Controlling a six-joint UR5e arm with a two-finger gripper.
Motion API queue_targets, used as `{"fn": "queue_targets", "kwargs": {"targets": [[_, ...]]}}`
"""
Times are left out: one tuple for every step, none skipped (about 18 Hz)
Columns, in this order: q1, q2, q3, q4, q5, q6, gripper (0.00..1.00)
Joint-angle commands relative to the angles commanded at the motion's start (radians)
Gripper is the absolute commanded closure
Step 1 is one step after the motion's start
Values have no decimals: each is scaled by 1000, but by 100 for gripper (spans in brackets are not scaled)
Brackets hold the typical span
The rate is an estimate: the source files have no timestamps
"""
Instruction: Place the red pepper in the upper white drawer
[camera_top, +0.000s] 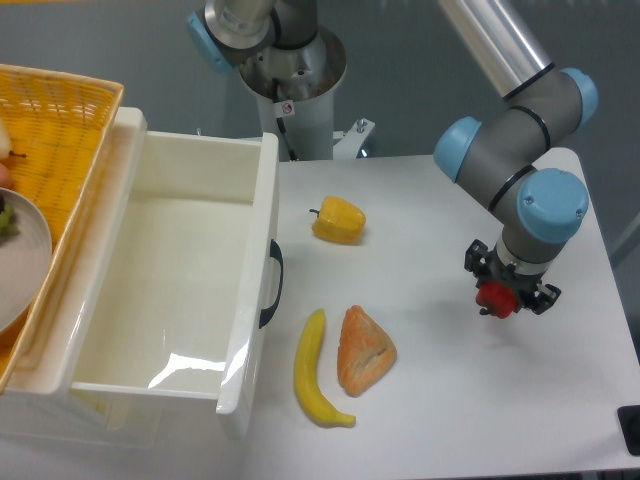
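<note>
the red pepper is pinched between the fingers of the gripper over at the right side of the table, with only a small red bit seen poking out under the dark claw; whether it's lifted off the surface or touching it can't really be told. the upper white drawer is pulled open on the left, well apart from the pepper, nothing seen inside it, its dark handle facing the table. between the two, a yellow pepper is laid near the drawer front, and lower down a banana is set just beside a triangular pastry. a yellow woven basket is parked at the far left with a plate in it.
</note>
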Motion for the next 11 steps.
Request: {"fn": "queue_targets", "kwargs": {"targets": [[0,0,0,2,-2,0,85],[3,0,3,0,-11,0,85],[6,-2,8,0,-26,-2,85],[8,0,9,0,-43,-2,85],[8,2,8,-2,-54,-3,86],[8,6,8,-2,-54,-3,86],[8,11,8,-3,-54,-5,86],[8,15,8,-3,-54,-6,86],[8,24,8,-5,-54,-6,86],[8,32,8,-9,-51,-6,86],[8,41,6,-11,-48,-5,86]]}}
